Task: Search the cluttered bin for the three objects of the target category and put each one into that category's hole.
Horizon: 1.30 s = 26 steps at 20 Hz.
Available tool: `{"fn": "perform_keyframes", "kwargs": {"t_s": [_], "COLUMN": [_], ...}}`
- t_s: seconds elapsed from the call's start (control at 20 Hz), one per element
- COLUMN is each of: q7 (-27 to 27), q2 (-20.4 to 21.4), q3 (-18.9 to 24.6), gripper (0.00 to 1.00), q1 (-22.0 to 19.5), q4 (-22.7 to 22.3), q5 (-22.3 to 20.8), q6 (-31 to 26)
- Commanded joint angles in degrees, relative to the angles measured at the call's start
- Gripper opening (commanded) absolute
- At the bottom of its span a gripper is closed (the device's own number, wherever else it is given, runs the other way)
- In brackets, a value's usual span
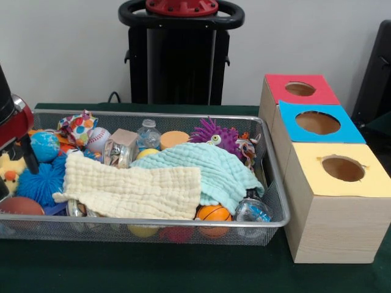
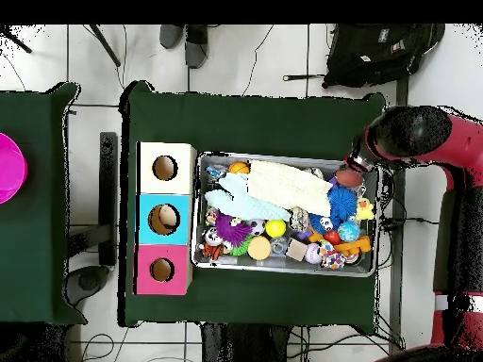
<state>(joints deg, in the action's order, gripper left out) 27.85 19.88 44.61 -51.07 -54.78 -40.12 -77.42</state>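
Mesh bin (image 1: 269,183) brimful, cloths (image 1: 153,183) lying over the toys

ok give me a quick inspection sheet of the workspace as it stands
surface: dark green table, bare in front of the bin
job's things: wire mesh bin full of toys; three boxes beside it with round holes, red, blue, yellow
clutter: cream cloth and mint cloth lie over the toys; purple spiky toy, baseball, small basketball, blue spiky ball show
gripper: fingers not made out; arm is over the bin's end
cables: several on the floor round the table
surroundings: black bag on the floor, second green table with a pink object
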Motion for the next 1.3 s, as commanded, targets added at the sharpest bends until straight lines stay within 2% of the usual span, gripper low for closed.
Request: {"fn": "perform_keyframes", "kwargs": {"t_s": [0.05,0.45,0.85,1.15,1.3], "q7": [-4.05,-7.51,-13.62,-15.36,-16.15], "q2": [0.26,-0.75,-1.65,-1.73,-2.01], "q3": [-3.85,-3.59,-2.94,-1.22,0.02], "gripper": [1.0,1.0,1.0,1.0,1.0], "q1": [-1.38,-1.89,-1.96,-2.45,-1.67], "q4": [-5.09,-4.15,-3.12,-3.0,-0.95], "q5": [0.05,-0.53,-1.56,-1.07,-0.68], "q6": [2.2,1.01,-1.41,0.7,0.63]}}
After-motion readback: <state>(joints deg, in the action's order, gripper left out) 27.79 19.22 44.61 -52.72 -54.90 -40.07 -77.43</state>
